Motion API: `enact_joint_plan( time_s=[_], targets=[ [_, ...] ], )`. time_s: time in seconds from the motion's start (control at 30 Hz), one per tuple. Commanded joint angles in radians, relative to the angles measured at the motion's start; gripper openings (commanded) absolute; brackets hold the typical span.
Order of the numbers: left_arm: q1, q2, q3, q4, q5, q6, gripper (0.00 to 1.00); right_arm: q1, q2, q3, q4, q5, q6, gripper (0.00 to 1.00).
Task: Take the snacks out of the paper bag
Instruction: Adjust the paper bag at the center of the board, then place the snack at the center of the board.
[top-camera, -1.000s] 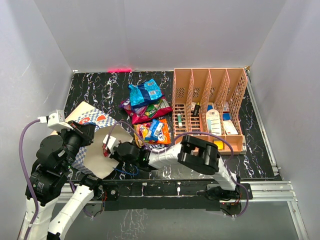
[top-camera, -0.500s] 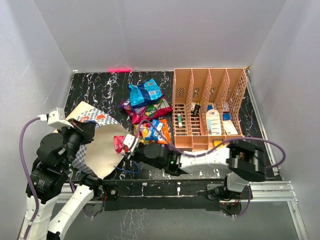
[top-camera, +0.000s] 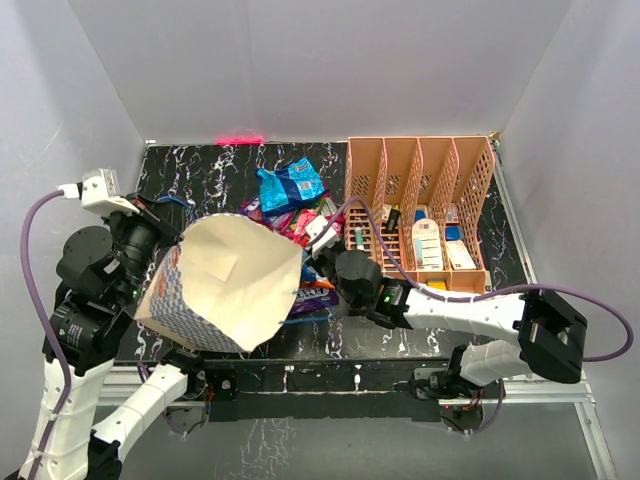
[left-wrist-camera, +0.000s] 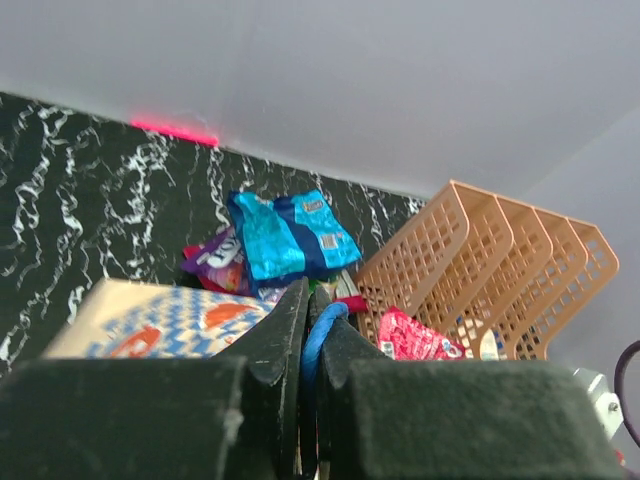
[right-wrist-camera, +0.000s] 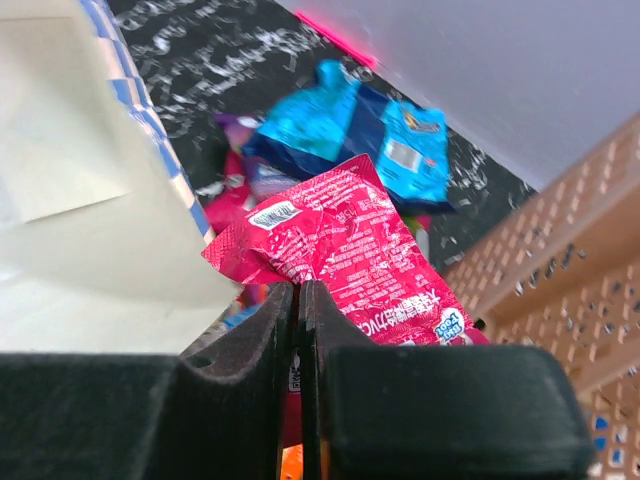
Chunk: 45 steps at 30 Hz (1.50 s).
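My left gripper (top-camera: 165, 212) is shut on the blue cord handle (left-wrist-camera: 322, 330) of the cream paper bag (top-camera: 225, 285) and holds the bag up off the table, tilted, with its mouth facing right. The bag's checkered band also shows in the left wrist view (left-wrist-camera: 150, 315). My right gripper (top-camera: 315, 238) is shut on a red snack packet (right-wrist-camera: 350, 250) just outside the bag's mouth, above the snack pile. A blue packet (top-camera: 290, 185) and other red, purple and orange packets lie in a pile on the table, partly hidden by the bag.
The peach slotted organizer (top-camera: 420, 215) with small bottles and boxes stands at the back right, close to my right gripper. The table (top-camera: 200, 170) is black marble with grey walls around it. A purple packet (top-camera: 312, 293) lies under the bag's edge.
My left gripper has lifted the bag up and tilted it over. My right gripper has come out of the bag with the red packet and moved back and right toward the pile.
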Motion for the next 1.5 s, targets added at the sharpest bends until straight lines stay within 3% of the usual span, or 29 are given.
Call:
enact_joint_plan(
  time_s=[0.0, 0.33, 0.7, 0.83, 1.13, 1.47],
  targets=[
    [0.004, 0.018, 0.066, 0.041, -0.094, 0.057, 0.0, -0.056, -0.03, 0.001, -0.05, 0.025, 0.07, 0.07],
    [0.004, -0.077, -0.069, -0.068, -0.462, 0.012, 0.0, -0.117, -0.032, 0.01, -0.094, 0.021, 0.108, 0.07],
    [0.002, -0.206, -0.145, -0.168, -0.632, 0.079, 0.0, -0.147, 0.027, 0.034, -0.107, -0.094, 0.106, 0.07],
    [0.002, -0.217, -0.143, -0.174, -0.596, 0.074, 0.11, -0.147, 0.088, 0.059, -0.132, -0.206, 0.084, 0.07],
    [0.003, -0.21, -0.078, -0.183, -0.498, 0.062, 0.48, -0.147, 0.173, 0.092, -0.181, -0.292, 0.064, 0.07],
    [0.003, -0.211, 0.002, -0.187, -0.431, 0.08, 0.71, -0.128, 0.184, 0.137, -0.241, -0.338, 0.062, 0.07]
  ],
)
